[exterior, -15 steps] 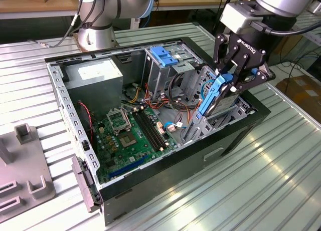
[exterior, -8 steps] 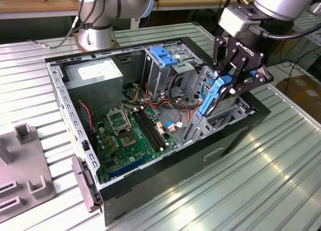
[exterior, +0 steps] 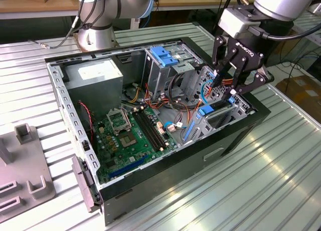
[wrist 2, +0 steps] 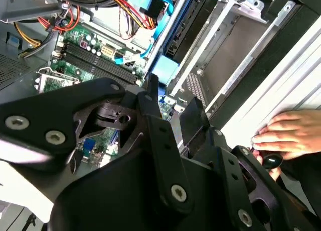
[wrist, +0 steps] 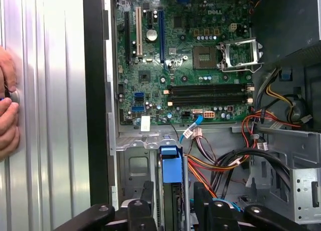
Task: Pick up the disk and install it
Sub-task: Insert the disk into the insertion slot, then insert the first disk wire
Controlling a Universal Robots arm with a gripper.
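The disk point(exterior: 209, 111) sits on edge in the bay at the end of the open computer case point(exterior: 150, 186) on the exterior view's right. Its blue carrier frame point(wrist: 170, 163) shows along the top edge, also seen in the second wrist view point(wrist 2: 163, 68). My gripper point(exterior: 226, 90) hovers just above it, open. In the first wrist view the gripper point(wrist: 173, 193) straddles the disk's edge, with one black finger point(wrist: 146, 191) on each side and a gap to each. The same spread stance shows for the gripper point(wrist 2: 171, 103) in the second wrist view.
Inside the case lie a green motherboard point(exterior: 130, 131), a grey power-supply box point(exterior: 95, 75), a metal drive cage with a blue bracket point(exterior: 163, 55) and loose cables point(wrist: 261, 123). A person's hand point(wrist: 7, 116) rests on the ribbed metal table point(exterior: 261, 181) beside the case. A grey fixture point(exterior: 25, 161) stands at the exterior view's left.
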